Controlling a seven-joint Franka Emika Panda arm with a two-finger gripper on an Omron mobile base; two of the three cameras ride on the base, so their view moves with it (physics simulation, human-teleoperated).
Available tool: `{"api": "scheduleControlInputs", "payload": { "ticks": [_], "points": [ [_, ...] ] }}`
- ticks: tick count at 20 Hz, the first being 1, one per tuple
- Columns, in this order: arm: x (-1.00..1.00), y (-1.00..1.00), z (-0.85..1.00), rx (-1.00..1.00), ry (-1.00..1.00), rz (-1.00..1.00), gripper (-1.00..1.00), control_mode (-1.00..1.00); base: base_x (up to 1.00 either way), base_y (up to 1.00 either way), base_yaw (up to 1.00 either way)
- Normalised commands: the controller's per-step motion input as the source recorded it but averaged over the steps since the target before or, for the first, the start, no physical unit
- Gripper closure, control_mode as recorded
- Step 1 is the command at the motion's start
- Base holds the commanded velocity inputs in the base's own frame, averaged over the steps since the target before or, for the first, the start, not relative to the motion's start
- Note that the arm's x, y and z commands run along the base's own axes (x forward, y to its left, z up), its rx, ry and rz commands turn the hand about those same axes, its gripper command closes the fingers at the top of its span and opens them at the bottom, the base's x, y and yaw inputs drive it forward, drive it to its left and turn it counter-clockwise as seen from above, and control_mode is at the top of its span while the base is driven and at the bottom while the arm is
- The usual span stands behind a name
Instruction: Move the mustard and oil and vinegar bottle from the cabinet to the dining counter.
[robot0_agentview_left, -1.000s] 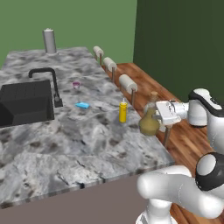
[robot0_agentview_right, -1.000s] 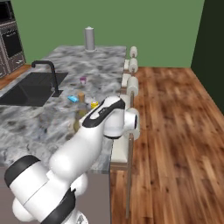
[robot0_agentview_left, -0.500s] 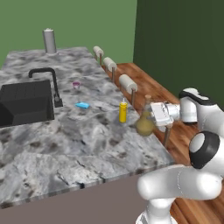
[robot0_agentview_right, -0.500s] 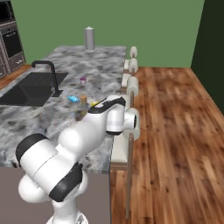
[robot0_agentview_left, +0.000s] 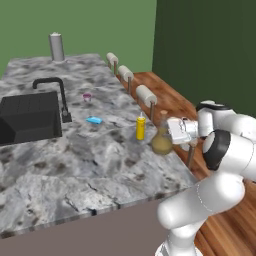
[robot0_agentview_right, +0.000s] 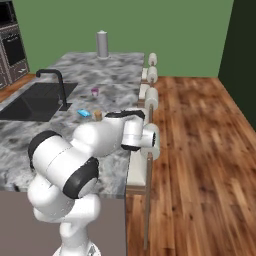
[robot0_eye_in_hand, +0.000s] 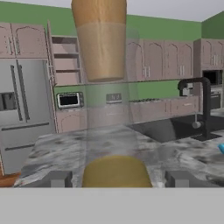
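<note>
My gripper (robot0_agentview_left: 165, 137) is shut on the oil and vinegar bottle (robot0_agentview_left: 161, 142), a clear flask with olive-gold liquid and a tan stopper. It stands upright at the right edge of the dining counter (robot0_agentview_left: 75, 165); I cannot tell whether its base touches the stone. In the hand view the oil and vinegar bottle (robot0_eye_in_hand: 105, 87) rises between the tips of the gripper (robot0_eye_in_hand: 118, 177). The yellow mustard (robot0_agentview_left: 141, 127) stands upright on the counter just left of the flask. Far across the room an open cabinet (robot0_eye_in_hand: 65, 61) shows its shelves.
A black sink (robot0_agentview_left: 30, 117) with a faucet (robot0_agentview_left: 60, 95) takes up the counter's left. A blue item (robot0_agentview_left: 93, 120), a small pink cup (robot0_agentview_left: 87, 96) and a grey canister (robot0_agentview_left: 57, 46) stand further back. White stools (robot0_agentview_left: 146, 94) line the right edge over wood floor (robot0_agentview_right: 200, 150).
The gripper has carried the flask a little left and lower, closer to the mustard, and the arm's elbow has swung in front of the base. The mustard has stayed put.
</note>
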Motion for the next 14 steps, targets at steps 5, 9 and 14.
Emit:
{"api": "scheduleControlInputs", "payload": {
  "ticks": [5, 9, 14],
  "points": [
    [0.4, 0.0, -0.13, 0.0, -0.01, 0.0, 1.0, -1.0, 0.0, 0.0, 0.0],
    [0.36, 0.0, -0.17, 0.0, 0.0, 0.0, 1.0, -1.0, 0.0, 0.0, 0.0],
    [0.18, 0.0, -0.27, 0.0, 0.0, 0.0, 1.0, -1.0, 0.0, 0.0, 0.0]
  ]
}}
